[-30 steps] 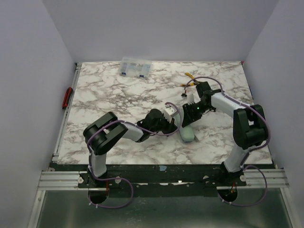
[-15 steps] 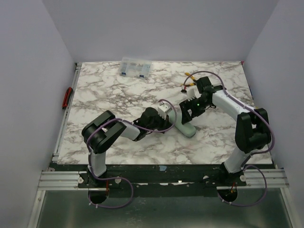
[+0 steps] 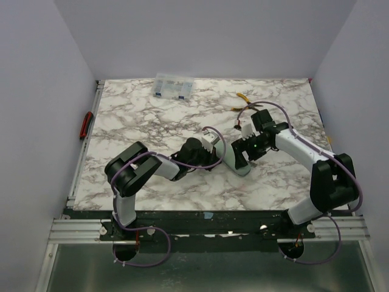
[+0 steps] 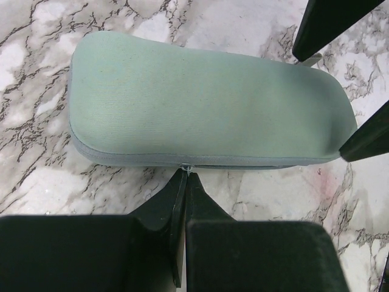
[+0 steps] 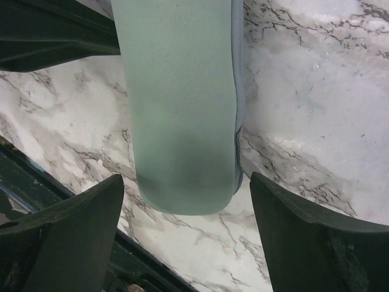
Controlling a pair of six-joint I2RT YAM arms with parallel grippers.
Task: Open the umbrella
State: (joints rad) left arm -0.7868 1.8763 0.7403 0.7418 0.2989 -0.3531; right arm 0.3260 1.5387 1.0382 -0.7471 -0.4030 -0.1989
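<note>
Fig.: L gripper [image 4: 184,176] pinched shut on zip pull [image 4: 186,168] at its tips, R gripper [image 5: 185,182] spread wide, nothing held, straddling end of pale green zip case [image 4: 206,103] (umbrella presumably inside), prob. to brace it for unzipping.

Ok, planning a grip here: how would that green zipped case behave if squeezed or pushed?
The green case looks like padded fabric holding its shape, so it probably gives slightly and is not floppy. It lies flat and oblong, so it is unlikely to roll. Its matte cloth should grip the open right fingers fairly well.
</note>
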